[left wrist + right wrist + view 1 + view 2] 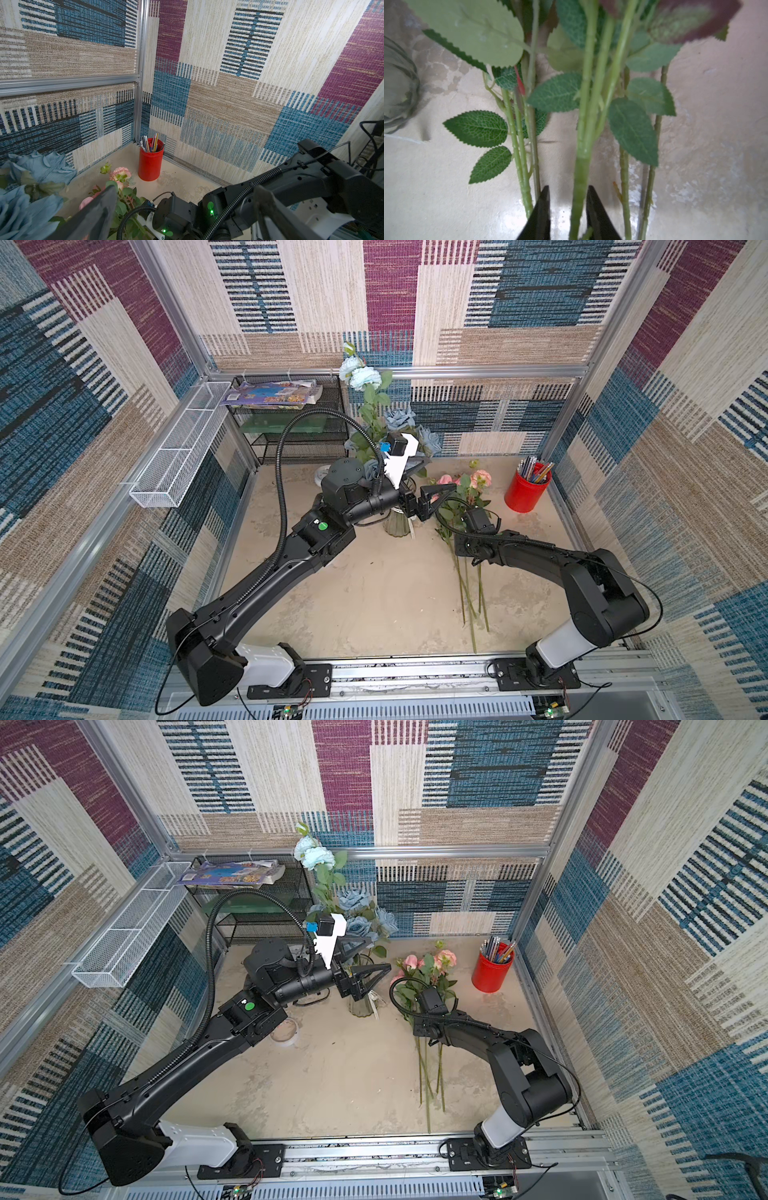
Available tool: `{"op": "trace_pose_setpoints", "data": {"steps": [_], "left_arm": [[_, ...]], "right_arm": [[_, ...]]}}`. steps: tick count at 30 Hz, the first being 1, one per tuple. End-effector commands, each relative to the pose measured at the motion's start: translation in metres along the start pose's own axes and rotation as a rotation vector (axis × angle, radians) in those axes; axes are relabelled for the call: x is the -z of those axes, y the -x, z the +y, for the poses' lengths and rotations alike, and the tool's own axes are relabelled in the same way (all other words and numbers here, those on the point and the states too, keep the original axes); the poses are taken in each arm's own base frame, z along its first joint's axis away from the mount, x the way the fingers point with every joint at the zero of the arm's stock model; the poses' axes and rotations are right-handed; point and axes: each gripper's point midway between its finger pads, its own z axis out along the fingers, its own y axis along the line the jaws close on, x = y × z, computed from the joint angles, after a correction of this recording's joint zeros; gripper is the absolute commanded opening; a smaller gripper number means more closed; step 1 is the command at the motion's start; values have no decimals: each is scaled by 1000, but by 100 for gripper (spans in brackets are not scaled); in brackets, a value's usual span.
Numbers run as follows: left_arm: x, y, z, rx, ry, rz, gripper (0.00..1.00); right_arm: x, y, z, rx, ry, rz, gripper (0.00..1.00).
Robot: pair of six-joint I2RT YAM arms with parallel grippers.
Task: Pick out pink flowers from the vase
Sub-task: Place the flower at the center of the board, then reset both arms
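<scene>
the right gripper (568, 209) is low over the tabletop (374, 593), its two dark fingers (542, 212) slightly parted with a thick green stem (579, 187) standing between them; a narrow gap shows on each side of the stem, so the jaws are not pressing it. the pink flowers (461, 485) lie on the table with their blooms just beyond this gripper and their stems (469, 601) trailing back beneath the arm. the vase (397, 524) stands just beside the gripper, on the side toward the left arm, holding dusty-blue roses (361, 919) and pale aqua blooms (359, 373). the left gripper (370, 979) hangs above the vase, jaws spread wide and holding nothing. a red pencil cup (525, 489) sits beyond the pink flowers, well apart from both grippers.
</scene>
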Motion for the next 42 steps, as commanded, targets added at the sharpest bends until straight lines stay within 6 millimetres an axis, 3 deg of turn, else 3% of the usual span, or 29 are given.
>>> {"op": "trace_pose_setpoints", "data": {"steps": [1, 5, 11, 14, 18, 21, 23, 26, 32, 37, 40, 42], "left_arm": [[1, 8, 2, -25, 23, -20, 99], [14, 10, 12, -15, 106, -20, 99], [58, 5, 33, -33, 319, -21, 100], [100, 11, 62, -58, 559, -20, 100], [173, 20, 111, -19, 916, -40, 99], [228, 12, 139, 27, 1130, -35, 99], [254, -8, 152, 75, 1208, 26, 99], [279, -55, 174, 165, 1290, 162, 100], [307, -152, 241, 475, 1359, 284, 99], [346, -192, 284, 304, 1531, 403, 100], [368, -212, 299, 288, 1582, 440, 99], [370, -225, 305, 277, 1569, 442, 99]], "right_arm": [[10, 19, 3, -15, 6, -57, 33], [32, 40, 4, -27, 11, -123, 42], [79, 71, 1, -50, 17, -246, 81], [105, 85, 1, -67, 39, -319, 98], [132, 99, 3, -89, 88, -414, 96], [142, 101, -2, -103, 81, -465, 96], [141, 100, -12, -111, 47, -487, 96], [135, 97, -34, -156, -16, -518, 96], [132, 104, -57, -231, -24, -649, 96], [145, 105, -89, -193, -209, -803, 96], [142, 97, -117, -217, -318, -844, 96], [133, 91, -130, -218, -368, -843, 96]]}}
